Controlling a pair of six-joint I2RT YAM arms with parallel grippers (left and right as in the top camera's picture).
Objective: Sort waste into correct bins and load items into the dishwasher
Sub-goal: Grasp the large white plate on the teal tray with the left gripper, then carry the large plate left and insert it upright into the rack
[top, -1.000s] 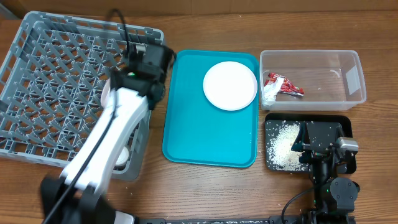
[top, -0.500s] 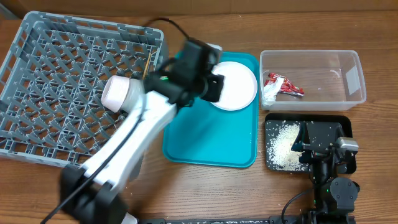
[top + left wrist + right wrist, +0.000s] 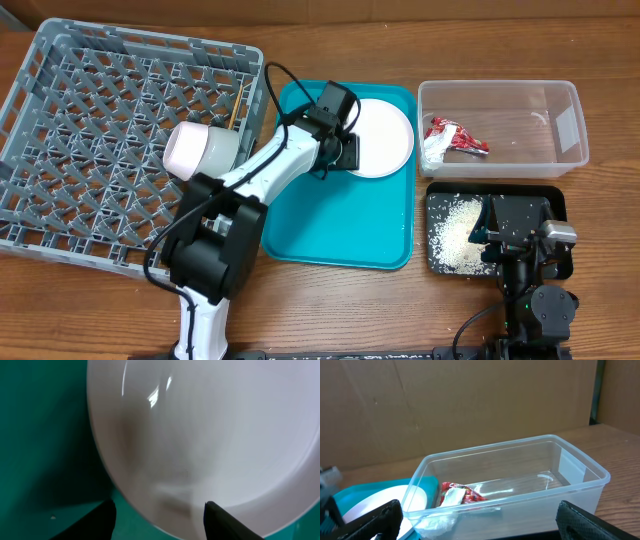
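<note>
White and glossy, the plate (image 3: 385, 135) lies flat at the far end of the teal tray (image 3: 335, 225), which sits in the middle of the wooden table (image 3: 300, 300). The left gripper (image 3: 160, 520) is down at the plate's left edge with its two dark fingers (image 3: 105, 519) spread apart. In the left wrist view one tip hangs over the bare tray just beside the rim and the other over the plate's surface, so the rim runs between them; whether either tip touches the plate cannot be told. Left of the tray stands the grey dish rack (image 3: 90, 120), and the left arm (image 3: 270, 170) stretches past its right-hand side to reach the plate. Right of the tray, at the far side, sits a clear plastic bin (image 3: 500, 120) holding a red and white wrapper (image 3: 452, 138) at its left end. Just in front of that bin is a black tray (image 3: 556, 196) with a scatter of white rice (image 3: 455, 230) in it. The right gripper (image 3: 480, 520) rests over the black tray, well apart from the plate, its fingers wide open and holding nothing, facing the clear bin.
</note>
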